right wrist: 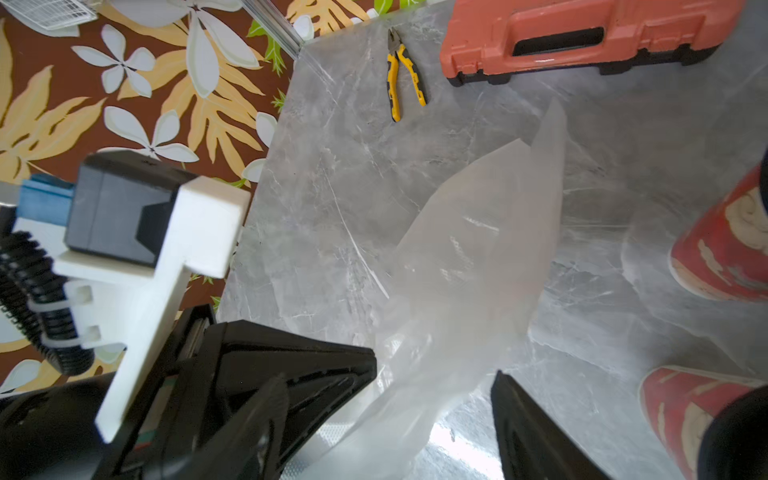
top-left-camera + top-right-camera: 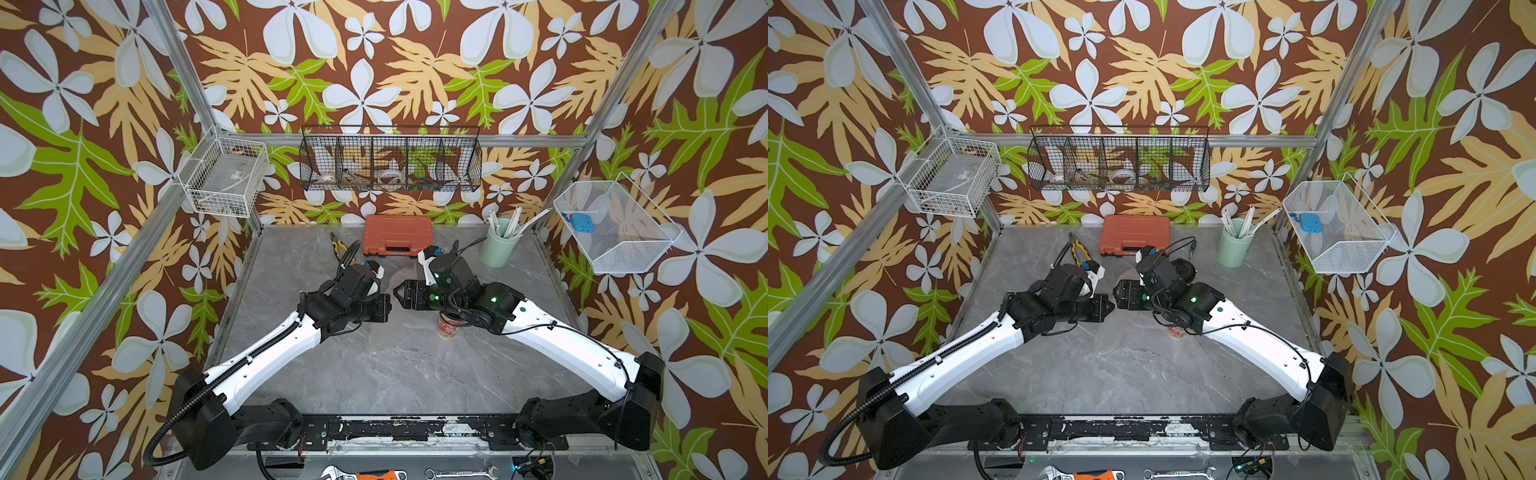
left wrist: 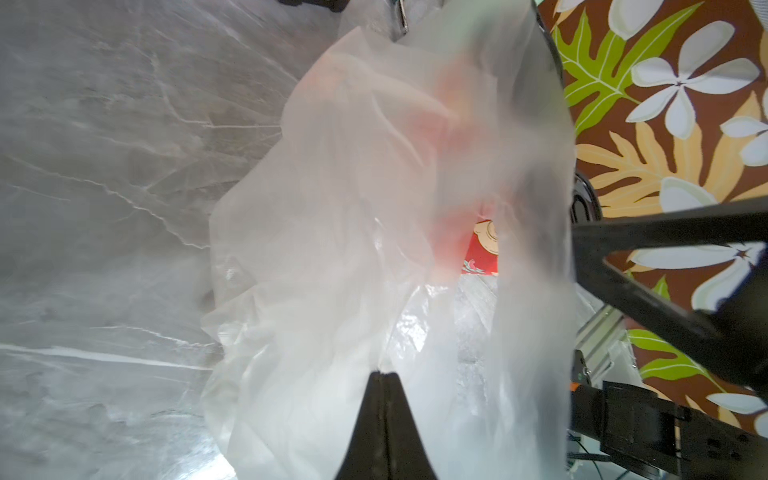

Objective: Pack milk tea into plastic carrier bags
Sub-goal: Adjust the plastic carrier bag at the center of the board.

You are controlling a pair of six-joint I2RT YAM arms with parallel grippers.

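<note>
One plastic carrier bag (image 1: 478, 257) is certain. It is thin, clear, crumpled film, and the left fingers (image 3: 381, 386) are pressed fully together on its edge. From that pinch it sags to the bench (image 2: 374, 374) and passes between the right fingers (image 2: 399, 297), which stand spread wide and grip nothing. The two sets of fingers point tip to tip, near each other. More crinkled film lies on the bench past the left fingers; I cannot tell whether it is a second bag.

Two milk tea cups stand on the bench outside the bag, beside the right fingers on the side away from the left fingers. They are the back cup (image 1: 723, 249) and the front cup (image 1: 685, 415), near each other but apart.

Beyond both sets of fingertips lie one orange tool case (image 2: 397, 235), one pair of pliers (image 1: 399, 75) and one pale green cup (image 2: 498, 245) of white straws.

In both top views the right arm covers the cups. Only the front cup's lower body shows, and in a top view one black lid (image 2: 1185, 269) shows. The bag shows only faintly there. In the left wrist view the bag veils most of a cup.
</note>
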